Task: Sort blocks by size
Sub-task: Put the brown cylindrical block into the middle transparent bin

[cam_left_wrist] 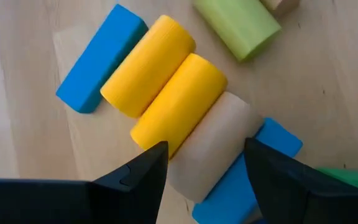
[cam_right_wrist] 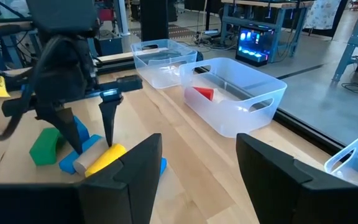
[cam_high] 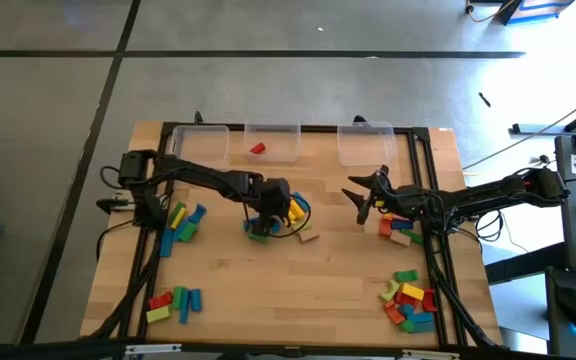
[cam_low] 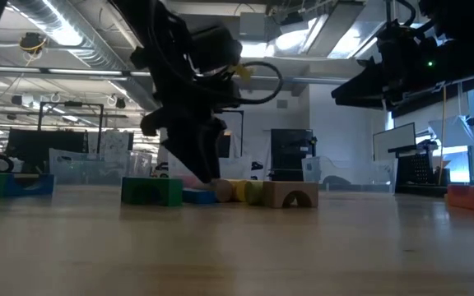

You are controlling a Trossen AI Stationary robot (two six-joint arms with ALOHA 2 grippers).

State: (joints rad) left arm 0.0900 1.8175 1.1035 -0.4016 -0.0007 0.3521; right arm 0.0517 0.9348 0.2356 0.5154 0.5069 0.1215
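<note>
high view: middle bin (cam_high: pixel 272 141) holds one red block (cam_high: pixel 258 149); left gripper (cam_high: pixel 271 212) spread around a pale cylinder (cam_left_wrist: pixel 213 146).

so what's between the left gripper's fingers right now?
Left wrist view: the pale wooden cylinder lies between the open left gripper fingers, beside a yellow cylinder. Not clamped as far as shown.

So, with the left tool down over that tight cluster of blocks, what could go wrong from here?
1. The left tool straddles the pale cylinder, which touches a yellow cylinder. Closing may drag or roll that neighbour along.
2. The cylinder lies right beside a blue block; a finger may catch on it, giving a tilted grip.
3. The right tool waits open near the cluster, so a lift towards the bins might pass close to it.
</note>
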